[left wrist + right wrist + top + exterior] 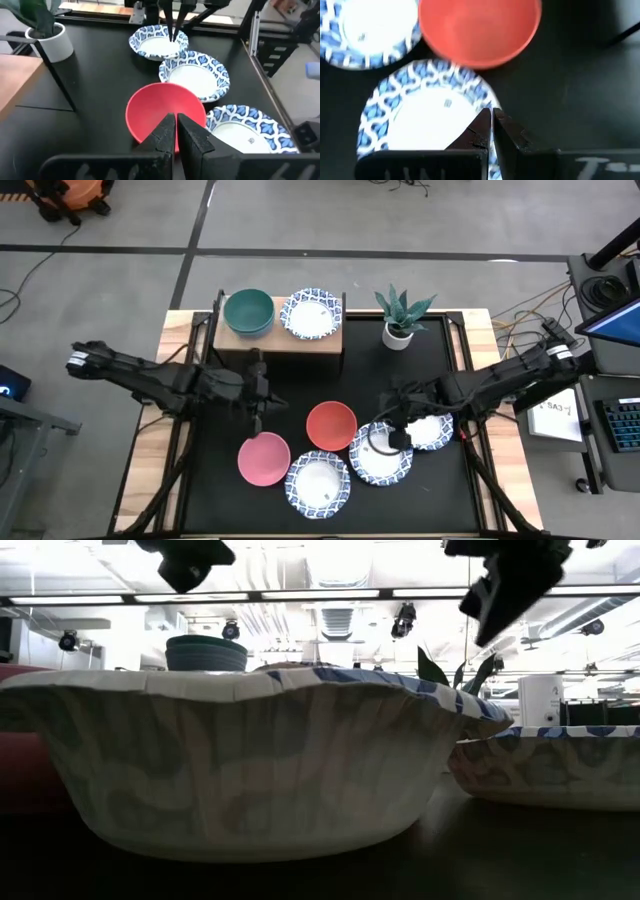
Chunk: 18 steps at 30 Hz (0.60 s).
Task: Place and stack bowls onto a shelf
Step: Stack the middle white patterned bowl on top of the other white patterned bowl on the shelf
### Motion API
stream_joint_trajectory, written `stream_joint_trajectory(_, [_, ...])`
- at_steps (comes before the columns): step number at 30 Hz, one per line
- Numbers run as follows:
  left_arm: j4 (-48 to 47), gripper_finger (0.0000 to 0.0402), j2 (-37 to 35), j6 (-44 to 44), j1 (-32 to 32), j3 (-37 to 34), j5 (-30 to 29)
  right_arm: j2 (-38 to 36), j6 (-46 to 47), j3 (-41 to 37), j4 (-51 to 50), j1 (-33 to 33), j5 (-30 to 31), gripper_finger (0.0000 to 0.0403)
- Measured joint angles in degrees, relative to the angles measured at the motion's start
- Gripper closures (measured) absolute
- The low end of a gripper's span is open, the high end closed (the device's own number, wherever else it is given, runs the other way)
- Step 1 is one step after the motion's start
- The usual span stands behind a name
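The shelf [280,340] stands at the table's far left. On it sit a green bowl [248,310], which seems nested in another, and a blue-rimmed white bowl [311,313]. On the table rest a red bowl [331,426], a pink bowl [264,458] and three blue-rimmed white bowls [318,484], [380,452], [430,430]. My left gripper [258,408] is shut and hangs left of the red bowl [160,110]. My right gripper [398,432] is shut above the rim of a patterned bowl [427,115]. The low view shows it [505,590] raised clear.
A white pot with a green plant [398,328] stands right of the shelf, at the far side. The black tabletop [220,470] has bare room along its left side and between the shelf and the bowls. Monitors and cables sit beyond the table's right edge.
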Motion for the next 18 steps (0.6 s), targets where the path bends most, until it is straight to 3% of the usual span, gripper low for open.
stream_joint_trajectory(8, [-0.6,0.0401,0.9,2.5,0.0,1.8,0.0,5.2,1.0,0.1,-0.4,0.4,-3.5,0.0381])
stream_joint_trajectory(12, [-0.7,0.0402,0.5,3.3,0.0,1.8,0.0,8.4,0.8,0.0,-0.3,0.4,-4.2,0.0341])
stream_joint_trajectory(18, [-1.1,0.0402,0.6,4.1,0.0,1.8,0.0,13.4,-0.7,0.0,-0.3,0.1,0.4,0.0286])
